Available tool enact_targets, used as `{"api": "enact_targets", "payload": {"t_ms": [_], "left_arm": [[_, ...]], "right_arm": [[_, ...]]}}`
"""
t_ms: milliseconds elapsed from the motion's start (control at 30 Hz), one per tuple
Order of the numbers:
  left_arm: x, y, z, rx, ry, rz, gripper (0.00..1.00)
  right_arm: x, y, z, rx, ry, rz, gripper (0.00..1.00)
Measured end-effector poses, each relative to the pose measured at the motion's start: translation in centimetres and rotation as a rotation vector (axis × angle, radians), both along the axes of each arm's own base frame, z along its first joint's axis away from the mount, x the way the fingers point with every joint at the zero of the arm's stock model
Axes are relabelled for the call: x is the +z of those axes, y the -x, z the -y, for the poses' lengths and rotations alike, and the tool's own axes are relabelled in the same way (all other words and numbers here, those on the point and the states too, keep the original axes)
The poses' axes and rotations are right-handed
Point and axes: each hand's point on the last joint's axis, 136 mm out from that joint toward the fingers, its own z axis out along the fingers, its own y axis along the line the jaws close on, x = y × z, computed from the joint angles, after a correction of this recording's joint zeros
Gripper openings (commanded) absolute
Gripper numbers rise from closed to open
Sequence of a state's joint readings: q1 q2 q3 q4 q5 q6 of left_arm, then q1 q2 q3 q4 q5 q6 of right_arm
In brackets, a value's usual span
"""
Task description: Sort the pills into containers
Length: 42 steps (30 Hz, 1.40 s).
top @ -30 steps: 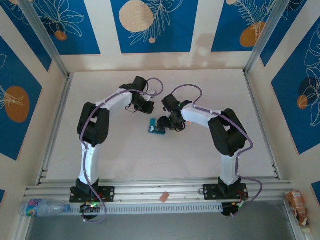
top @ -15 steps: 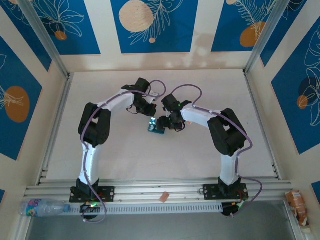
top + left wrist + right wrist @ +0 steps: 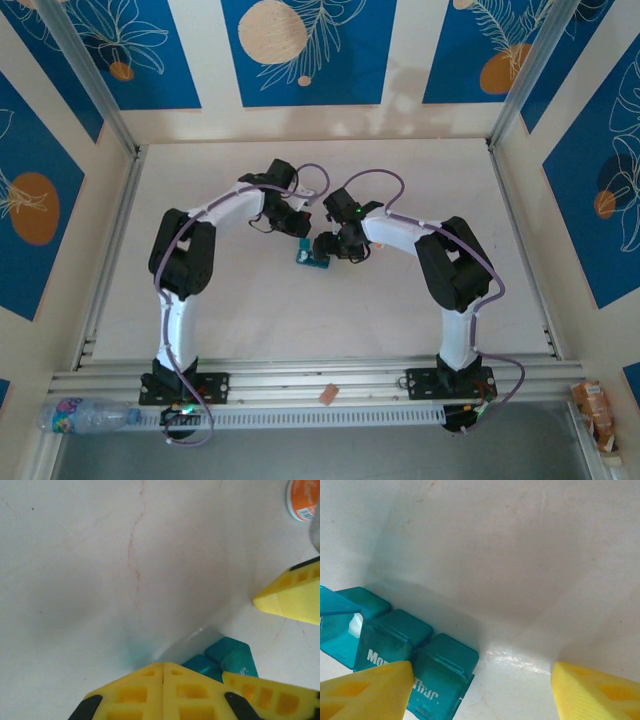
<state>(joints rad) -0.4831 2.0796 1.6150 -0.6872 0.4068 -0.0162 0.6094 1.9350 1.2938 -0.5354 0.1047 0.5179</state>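
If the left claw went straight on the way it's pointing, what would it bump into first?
Probably the bare tabletop: the shut left gripper aims just beside the teal pill organiser, though depth is unclear.

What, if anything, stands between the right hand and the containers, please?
Nothing visible does. In the right wrist view, the right hand is open right at the containers. One end of the strip reaches into its gap, and the rest of the gap shows bare table.

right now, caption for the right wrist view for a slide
Teal three-compartment containers with one end lid raised, the open right end effector alongside.
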Motion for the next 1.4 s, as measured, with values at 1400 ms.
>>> {"api": "enact_targets", "payload": {"t_ms": [1400], "left_arm": [[-1.8, 5.9, -0.9, 0.002, 0.002, -0.087, 0.0]], "right_arm": [[-0.1, -0.2, -0.4, -0.012, -0.018, 0.0, 0.73]]}}
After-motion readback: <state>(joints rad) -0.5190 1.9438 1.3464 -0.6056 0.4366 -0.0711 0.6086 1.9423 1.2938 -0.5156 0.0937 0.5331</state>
